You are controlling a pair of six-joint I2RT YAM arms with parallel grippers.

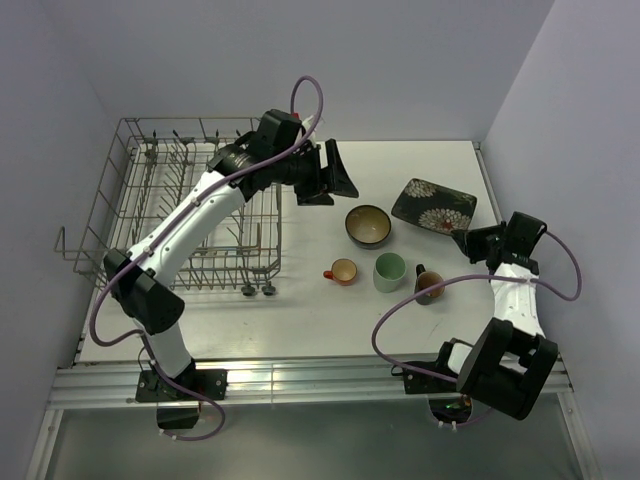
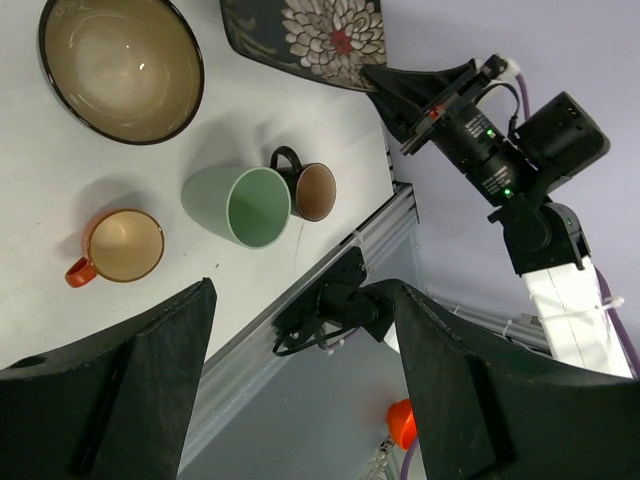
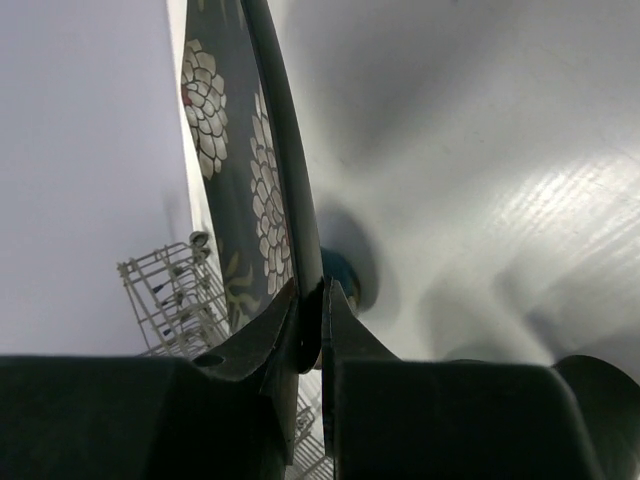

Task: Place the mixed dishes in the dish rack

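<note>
The dark floral plate (image 1: 433,205) is held up above the table's back right. My right gripper (image 1: 464,238) is shut on its near right rim; in the right wrist view the rim (image 3: 290,190) runs between the closed fingers of the gripper (image 3: 318,300). The brown bowl (image 1: 368,225) sits left of the plate. The orange-red cup (image 1: 342,271), green mug (image 1: 389,271) and brown cup (image 1: 429,285) stand in a row nearer me. My left gripper (image 1: 335,172) is open and empty, above the table between the dish rack (image 1: 190,215) and the bowl. The left wrist view shows the bowl (image 2: 120,65), mug (image 2: 245,205), brown cup (image 2: 312,190), orange-red cup (image 2: 120,245) and plate (image 2: 310,35).
The rack fills the table's left side and holds no dishes that I can see. The right wall stands close behind the plate. The table's aluminium front rail (image 1: 320,380) runs along the near edge. The right arm (image 2: 500,150) shows in the left wrist view.
</note>
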